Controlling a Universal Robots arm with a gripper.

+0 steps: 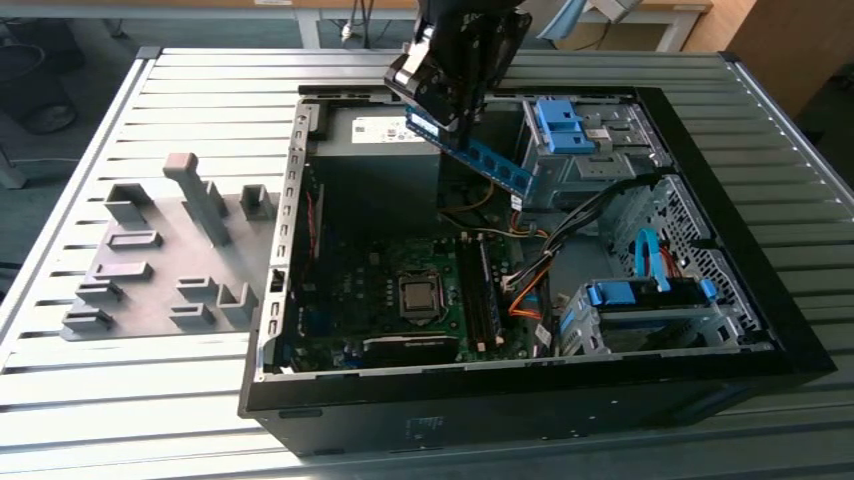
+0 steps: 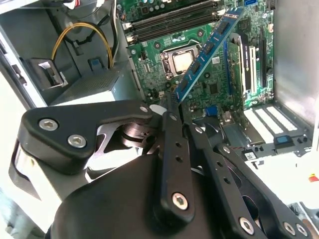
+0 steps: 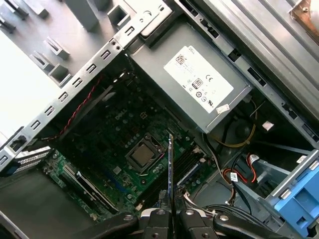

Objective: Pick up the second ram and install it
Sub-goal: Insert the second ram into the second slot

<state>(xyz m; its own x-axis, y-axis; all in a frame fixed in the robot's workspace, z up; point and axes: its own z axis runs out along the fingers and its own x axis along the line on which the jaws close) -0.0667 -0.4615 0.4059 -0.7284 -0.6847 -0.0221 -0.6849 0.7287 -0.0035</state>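
Note:
My gripper [image 1: 438, 122] hangs above the open computer case [image 1: 287, 300], shut on the second ram [image 1: 497, 165], a long blue-green stick with black chips. The stick slants down through the fingers over the case's far middle, touching nothing else. In the second wrist view the ram [image 2: 209, 50] juts out from the gripper [image 2: 172, 107] above the motherboard [image 2: 164, 82]. The first wrist view has the ram [image 3: 170, 169] edge-on between the fingertips [image 3: 160, 213], over the memory slots [image 3: 192, 172] beside the processor [image 3: 143, 154]. The slots [image 1: 481, 300] lie below and nearer the camera.
A grey holder tray [image 1: 160, 260] with upright blocks lies on the slatted table at the exterior view's left. Inside the case are the power supply [image 1: 380, 130], drive bays with blue latches [image 1: 561, 125] [image 1: 641, 295], and loose cables [image 1: 534, 270] near the slots.

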